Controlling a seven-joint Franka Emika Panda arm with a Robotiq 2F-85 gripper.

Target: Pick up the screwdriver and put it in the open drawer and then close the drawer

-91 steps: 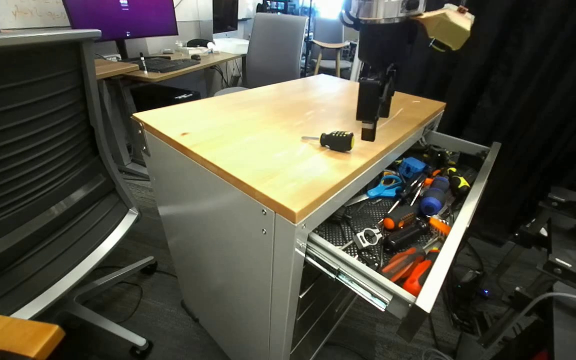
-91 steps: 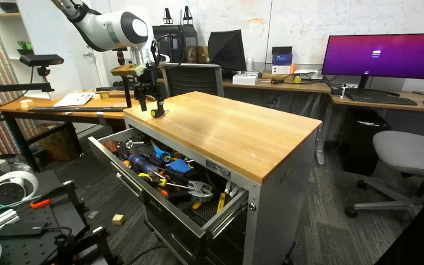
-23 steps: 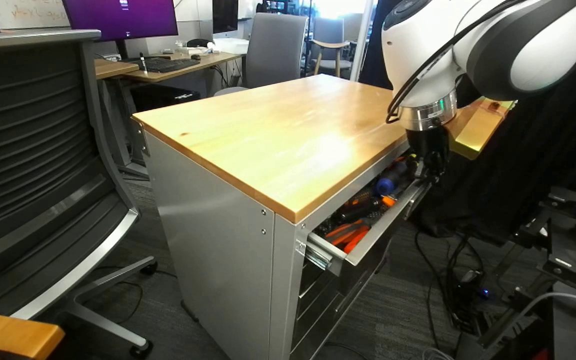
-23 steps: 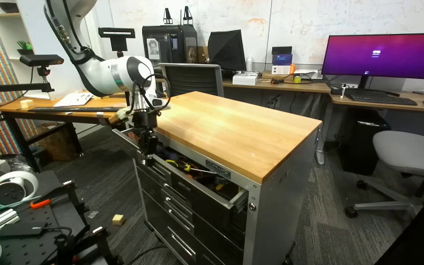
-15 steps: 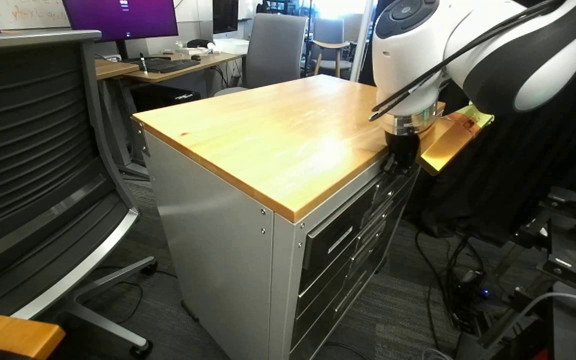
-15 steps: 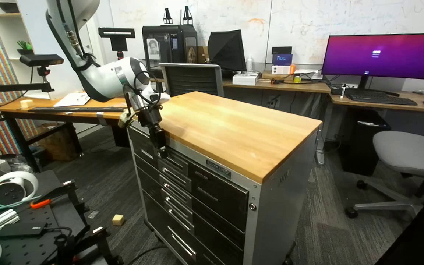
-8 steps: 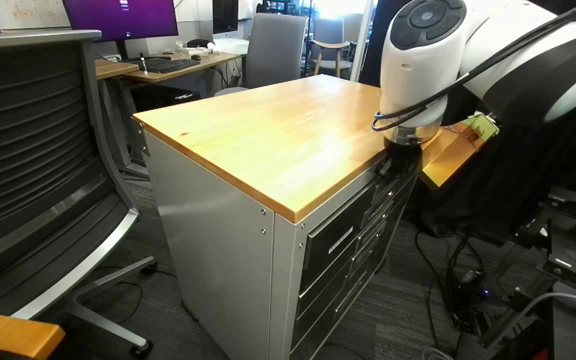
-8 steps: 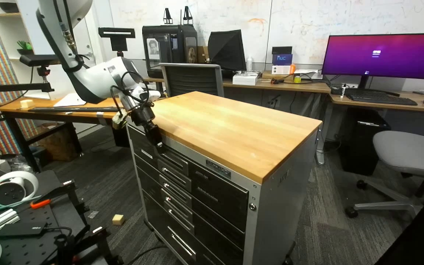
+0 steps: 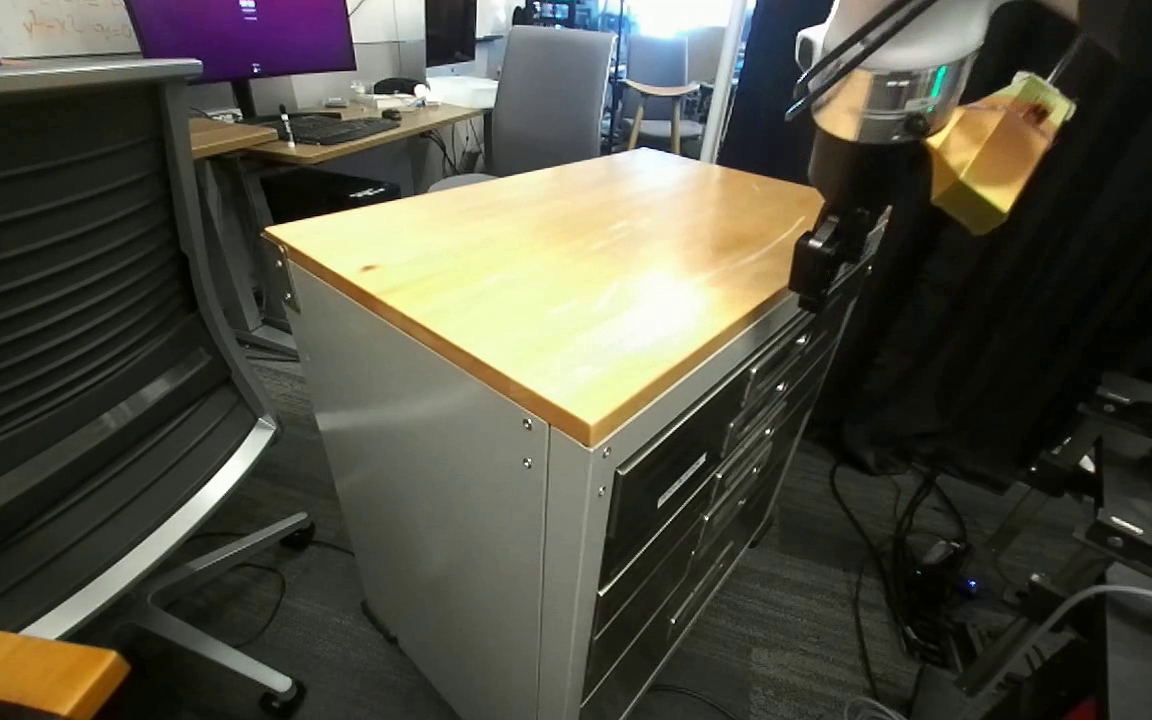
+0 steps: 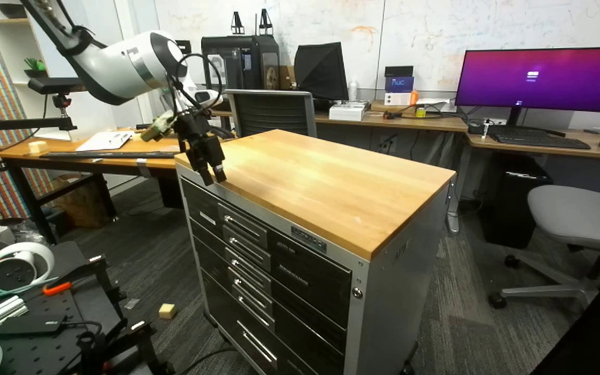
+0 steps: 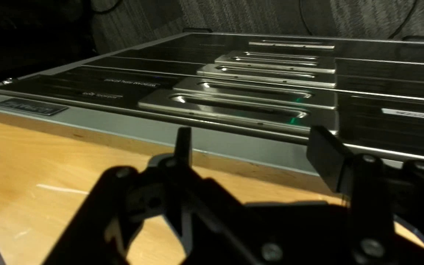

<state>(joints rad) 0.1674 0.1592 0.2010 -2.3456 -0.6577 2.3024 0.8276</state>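
The top drawer (image 10: 300, 260) of the metal cabinet is shut. Its black front is flush with the cabinet in both exterior views, as here (image 9: 661, 480). In the wrist view its handle (image 11: 230, 106) shows just beyond the fingers. The screwdriver is out of view, and the inside of the drawer is hidden. My gripper (image 10: 213, 178) is above the drawer front, near the front edge of the wooden cabinet top, and tilted. It touches nothing that I can see. In the wrist view the gripper's fingers (image 11: 252, 149) are wide apart with nothing between them.
The wooden top (image 10: 321, 182) covers the cabinet, with several shut drawers (image 10: 250, 291) below. A grey chair (image 10: 274, 112) stands behind it, and a black-backed chair (image 9: 86, 330) beside it. A dark cart (image 10: 60, 312) stands in front. A yellow block (image 10: 167, 311) lies on the floor.
The screwdriver lay on the wooden top 6.1 s ago, with the drawer wide open. The drawer was partly open 1.5 s ago and shut by 1.0 s ago. My gripper has since risen from its front.
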